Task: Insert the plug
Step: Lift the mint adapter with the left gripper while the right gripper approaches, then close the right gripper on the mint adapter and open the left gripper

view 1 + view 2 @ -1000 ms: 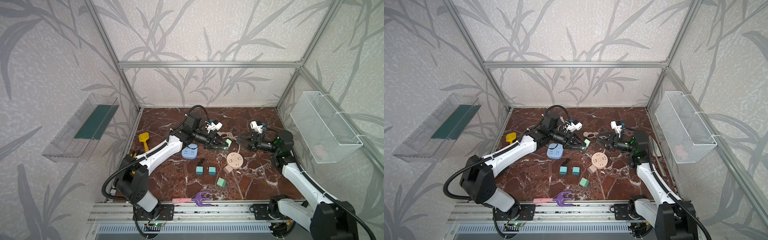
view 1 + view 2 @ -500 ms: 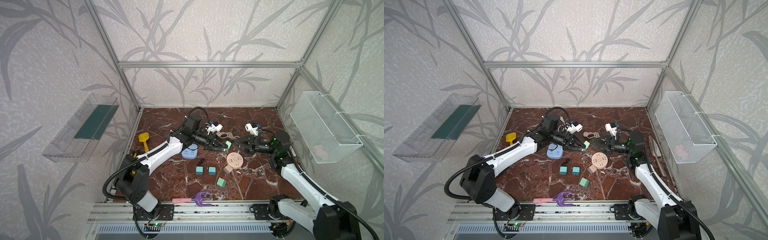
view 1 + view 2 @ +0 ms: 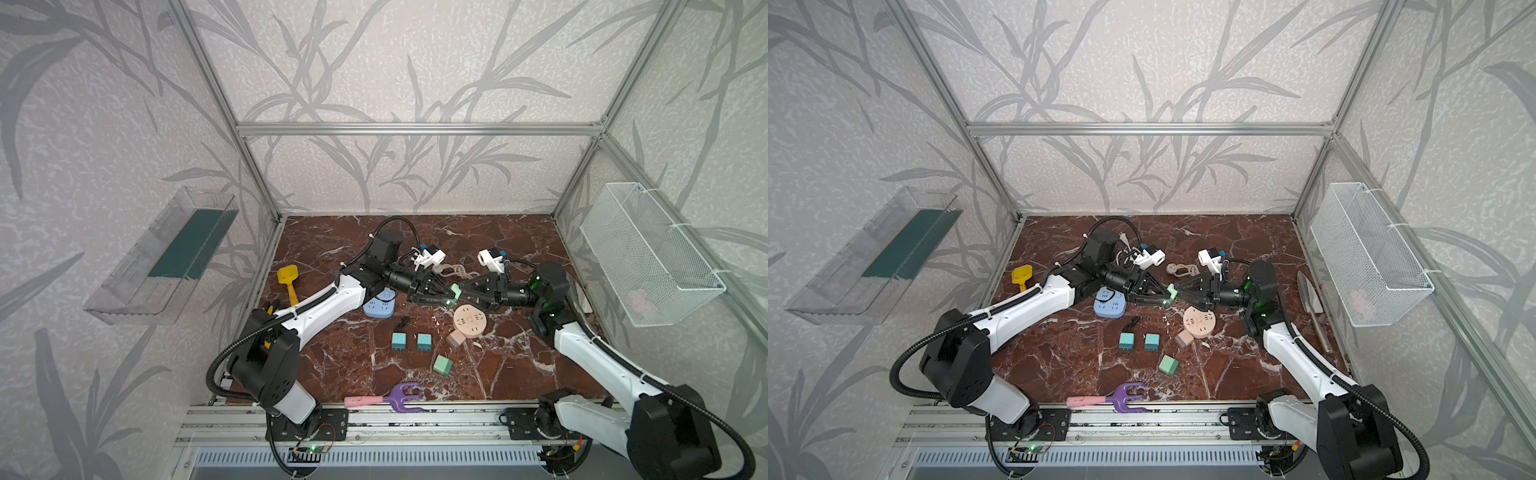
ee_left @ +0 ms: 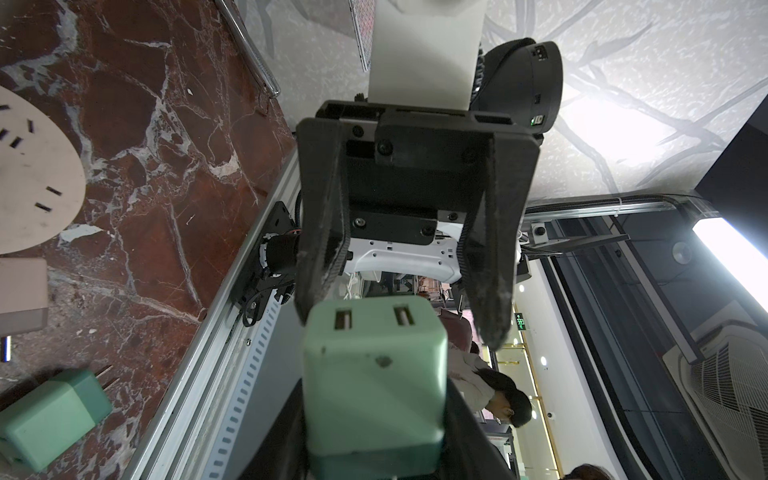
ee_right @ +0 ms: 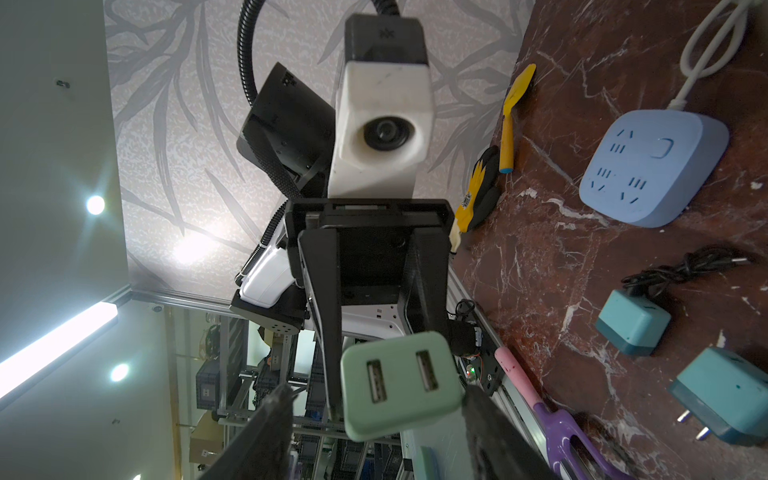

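The left gripper [image 3: 446, 298] is clamped on a mint-green cube-shaped charger plug [image 3: 456, 289] and holds it in the air above the red-brown marble tabletop [image 3: 332, 249], near the middle of the scene in both top views. The plug's face with two USB slots [image 5: 399, 380] points away from the left gripper, toward the right gripper [image 3: 464, 291], which meets it head-on.

The right gripper's jaws stand apart, one finger on either side of the plug's free end. In the right wrist view both fingers [image 5: 270, 436] show a gap to the plug. In the left wrist view one finger [image 4: 320, 249] seems to brush the plug's corner, though the angle leaves that contact uncertain.

On the tabletop below the two grippers lies a round beige socket disc [image 3: 469, 321], with a small pink cube [image 3: 456, 338] just beside it. A pale blue rounded power strip [image 3: 380, 306] lies partly under the left arm. Nearer the front edge sit two teal plug cubes [image 3: 399, 340] side by side, another mint-green cube [image 3: 443, 365], and a purple toy rake with a pink handle [image 3: 390, 399].
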Controlling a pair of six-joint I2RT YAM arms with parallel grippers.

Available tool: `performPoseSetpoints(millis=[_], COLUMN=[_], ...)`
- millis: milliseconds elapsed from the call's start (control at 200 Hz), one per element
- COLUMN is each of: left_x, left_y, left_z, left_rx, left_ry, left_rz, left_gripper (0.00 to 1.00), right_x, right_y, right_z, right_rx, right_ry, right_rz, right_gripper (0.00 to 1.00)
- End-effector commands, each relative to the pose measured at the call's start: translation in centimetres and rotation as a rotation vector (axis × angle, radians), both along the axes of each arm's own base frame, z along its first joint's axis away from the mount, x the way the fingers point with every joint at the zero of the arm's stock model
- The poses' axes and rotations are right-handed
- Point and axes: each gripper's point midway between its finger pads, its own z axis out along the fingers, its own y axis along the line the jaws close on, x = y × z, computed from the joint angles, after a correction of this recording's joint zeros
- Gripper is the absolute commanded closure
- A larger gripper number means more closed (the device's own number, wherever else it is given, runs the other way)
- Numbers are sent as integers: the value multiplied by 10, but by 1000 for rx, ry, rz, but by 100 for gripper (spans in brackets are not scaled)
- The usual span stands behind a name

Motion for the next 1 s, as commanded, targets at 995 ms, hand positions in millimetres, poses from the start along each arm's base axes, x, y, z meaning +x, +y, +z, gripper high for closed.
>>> performPoseSetpoints(millis=[995], left_x=[-15], left_y=[5], left_z=[14], left_rx=[-60], left_ry=[-34], left_rz=[-41], left_gripper=[100], right_x=[-2], right_y=[17], right_z=[17], right_rx=[35], right_ry=[-75], right_rz=[43], right_gripper=[45])
